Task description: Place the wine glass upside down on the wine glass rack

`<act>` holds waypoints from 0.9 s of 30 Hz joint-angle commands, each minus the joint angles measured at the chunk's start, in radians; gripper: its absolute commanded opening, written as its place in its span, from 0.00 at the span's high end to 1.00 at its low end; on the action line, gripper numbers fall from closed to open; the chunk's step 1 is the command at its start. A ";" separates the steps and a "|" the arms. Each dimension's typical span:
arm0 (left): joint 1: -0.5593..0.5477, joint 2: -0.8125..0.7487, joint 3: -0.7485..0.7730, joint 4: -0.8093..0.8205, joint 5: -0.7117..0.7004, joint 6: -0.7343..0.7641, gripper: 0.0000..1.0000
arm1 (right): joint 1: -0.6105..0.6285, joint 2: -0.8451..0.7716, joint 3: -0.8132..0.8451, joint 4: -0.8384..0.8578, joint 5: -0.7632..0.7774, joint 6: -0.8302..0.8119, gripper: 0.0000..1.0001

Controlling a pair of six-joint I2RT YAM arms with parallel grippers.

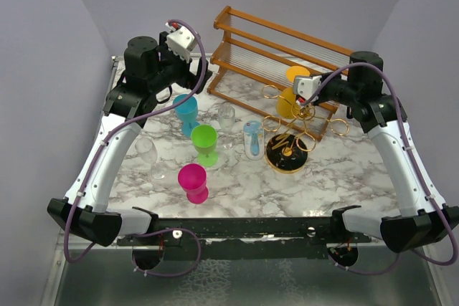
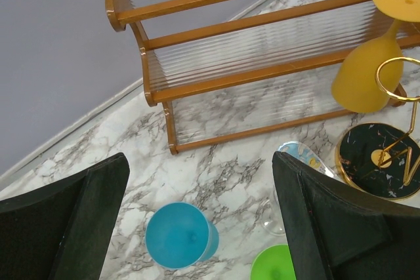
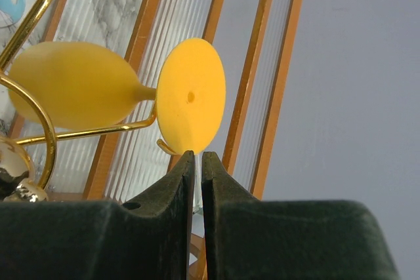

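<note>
The yellow wine glass [image 3: 72,83] is hung upside down in a loop of the gold wine glass rack [image 1: 290,142]. The right tool [image 3: 198,157] is pressed together beside its foot, seemingly empty; the left tool [image 2: 200,159] is held spread.

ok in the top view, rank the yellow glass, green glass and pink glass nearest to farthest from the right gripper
1. yellow glass, on the gold rack, beside the right gripper
2. green glass, mid-table
3. pink glass, toward the near edge
</note>
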 commanded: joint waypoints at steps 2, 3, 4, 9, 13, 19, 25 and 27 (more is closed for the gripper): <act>0.005 -0.027 -0.015 0.022 0.025 0.011 0.07 | 0.006 -0.008 0.015 0.018 -0.005 0.037 0.89; 0.005 -0.027 -0.016 0.021 0.025 0.013 0.07 | 0.006 -0.010 0.014 0.018 0.003 0.050 0.88; 0.005 -0.028 -0.018 0.021 0.026 0.015 0.07 | 0.006 -0.013 0.012 0.020 0.013 0.061 0.87; 0.006 -0.034 -0.024 0.019 0.019 0.026 0.07 | 0.006 -0.042 0.000 0.049 0.076 0.170 0.78; 0.005 -0.037 -0.033 0.010 -0.028 0.042 0.07 | 0.006 -0.078 0.001 0.069 0.132 0.269 0.66; 0.014 -0.049 -0.050 -0.015 -0.216 0.083 0.07 | 0.006 -0.106 0.030 0.223 0.353 0.558 0.42; 0.023 -0.082 -0.082 -0.140 -0.368 0.144 0.06 | 0.006 -0.105 0.148 0.142 0.275 0.816 0.18; 0.050 -0.107 -0.100 -0.204 -0.353 0.154 0.06 | 0.006 -0.125 0.147 0.132 0.186 0.858 0.08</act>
